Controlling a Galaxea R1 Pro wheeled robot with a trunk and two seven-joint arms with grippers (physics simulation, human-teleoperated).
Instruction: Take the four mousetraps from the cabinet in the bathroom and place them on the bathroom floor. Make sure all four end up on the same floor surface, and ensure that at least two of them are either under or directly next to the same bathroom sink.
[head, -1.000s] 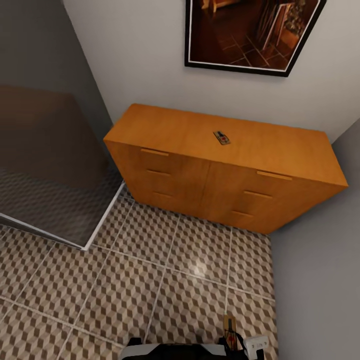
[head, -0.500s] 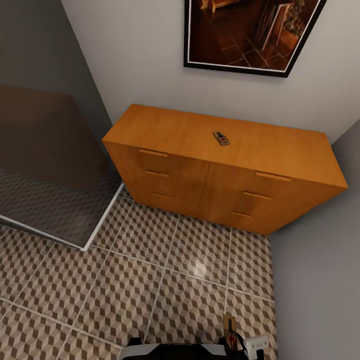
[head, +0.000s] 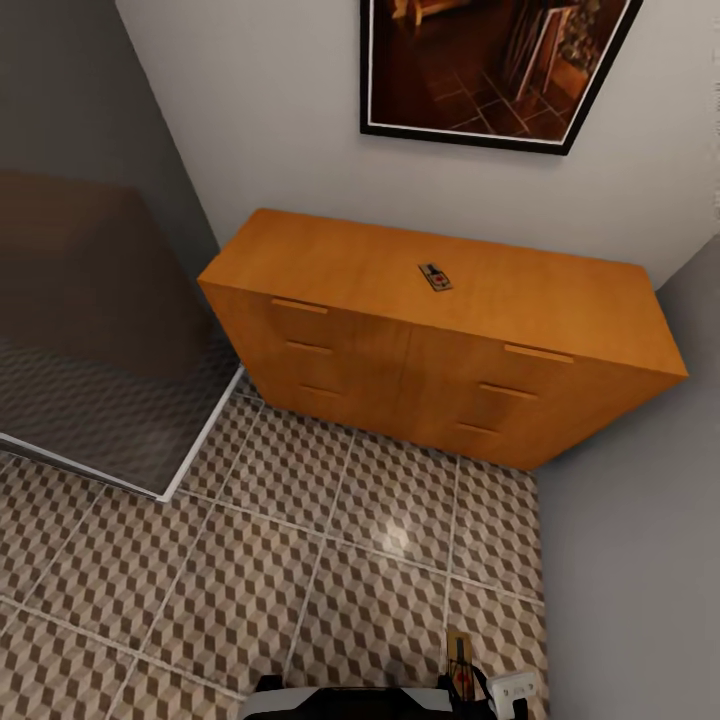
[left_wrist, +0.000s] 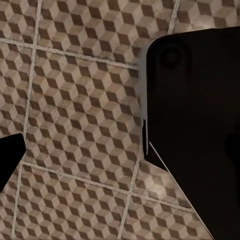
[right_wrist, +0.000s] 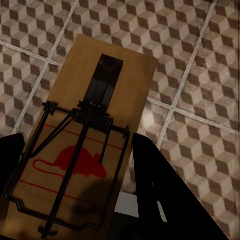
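One mousetrap (head: 434, 276) lies flat on top of the orange-brown cabinet (head: 330, 262), near the middle of it. A second mousetrap (right_wrist: 85, 145), a tan board with dark wire and a red mouse mark, sits between the dark fingers of my right gripper (right_wrist: 75, 170), which is shut on it above the bathroom floor (right_wrist: 200, 65). The same trap (head: 459, 655) shows at the lower edge of the head view, in front of my body. My left gripper (left_wrist: 82, 137) is open over the cube-patterned tiles, with nothing between its fingers (left_wrist: 195, 115). The sink is out of view.
The cabinet stands against a white wall under a dark framed picture (head: 490, 65). A glass panel with a white base rail (head: 195, 445) stands at the left. A grey wall (head: 630, 540) closes the right side. Patterned floor (head: 300, 560) lies between me and the cabinet.
The whole head picture has shifted slightly to the left, so the camera has moved. The cabinet, the trap on it and the held trap stand as before.
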